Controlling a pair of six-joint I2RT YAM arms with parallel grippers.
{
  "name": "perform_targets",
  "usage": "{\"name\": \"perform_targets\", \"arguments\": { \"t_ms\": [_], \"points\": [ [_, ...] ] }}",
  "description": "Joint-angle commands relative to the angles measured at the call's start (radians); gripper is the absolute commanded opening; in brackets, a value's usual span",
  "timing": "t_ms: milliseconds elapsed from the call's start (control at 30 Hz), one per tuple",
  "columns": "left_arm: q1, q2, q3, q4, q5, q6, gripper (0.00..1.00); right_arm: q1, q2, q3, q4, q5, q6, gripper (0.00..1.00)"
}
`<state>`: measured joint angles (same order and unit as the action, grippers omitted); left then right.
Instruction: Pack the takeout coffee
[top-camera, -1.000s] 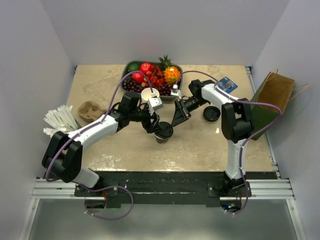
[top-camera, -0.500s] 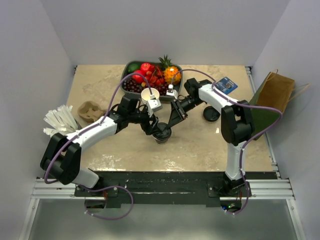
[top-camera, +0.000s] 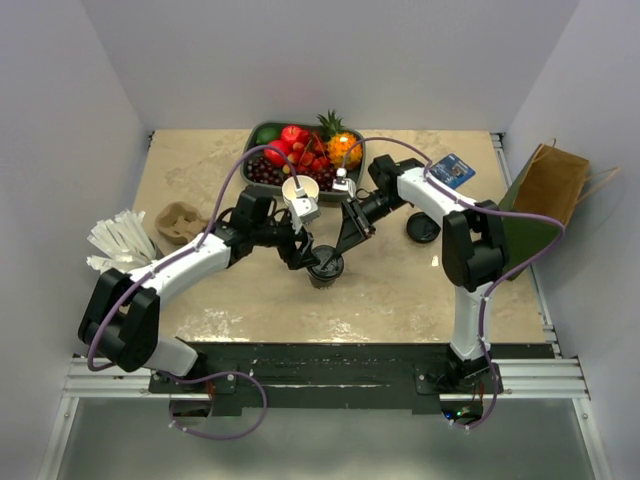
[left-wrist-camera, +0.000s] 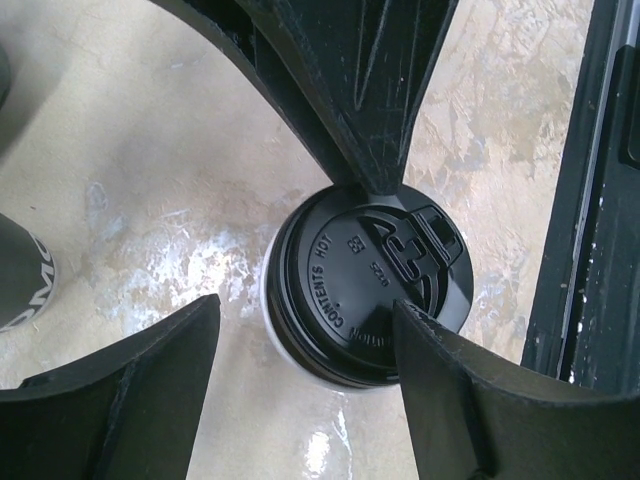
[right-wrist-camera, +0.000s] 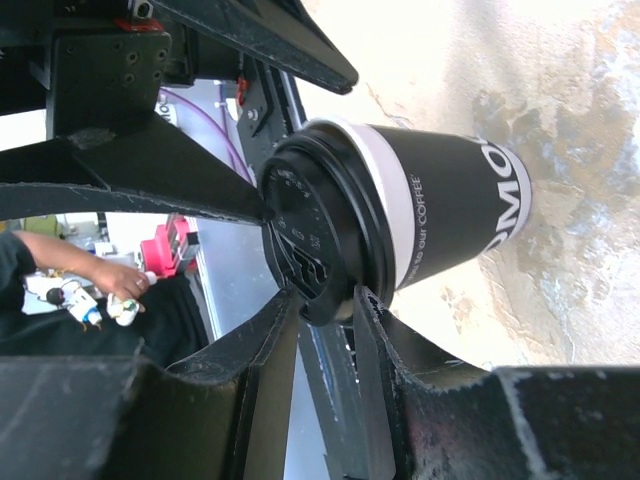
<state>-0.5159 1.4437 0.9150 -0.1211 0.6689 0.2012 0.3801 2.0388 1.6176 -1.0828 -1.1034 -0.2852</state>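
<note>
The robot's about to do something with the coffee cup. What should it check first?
1. Lid on the takeout coffee: seated all round as far as it shows, ok.
2. Cup standing upright on the table: ok.
3. Right gripper hold: part open at the lid's rim only, not on the cup's body; probably not ok for a lift.
4. Left gripper: open around the cup, with one of its fingers at the lid; ok.
5. Paper bag mouth open wide enough: cannot tell.
</note>
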Motion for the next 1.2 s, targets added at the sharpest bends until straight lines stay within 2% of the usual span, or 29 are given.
{"name": "perform_targets", "arguments": {
  "t_ms": [0,833,1100,1167],
  "points": [
    [0.010,-0.042,-0.025,0.024,0.028,0.001,0.74,0.013,-0.054,0.030,0.009,0.013,0.008,0.33],
    [0.039,-0.031,-0.018,0.038,-0.043,0.009,0.74,0.023,-0.054,0.099,0.004,0.085,-0.019,0.36],
    [0.051,-0.028,-0.008,0.058,0.007,-0.017,0.74,0.022,-0.049,0.097,0.006,0.105,-0.042,0.48],
    [0.051,-0.025,-0.010,0.066,0.023,-0.026,0.74,0.023,-0.045,0.099,0.006,0.099,-0.049,0.57]
  ]
}}
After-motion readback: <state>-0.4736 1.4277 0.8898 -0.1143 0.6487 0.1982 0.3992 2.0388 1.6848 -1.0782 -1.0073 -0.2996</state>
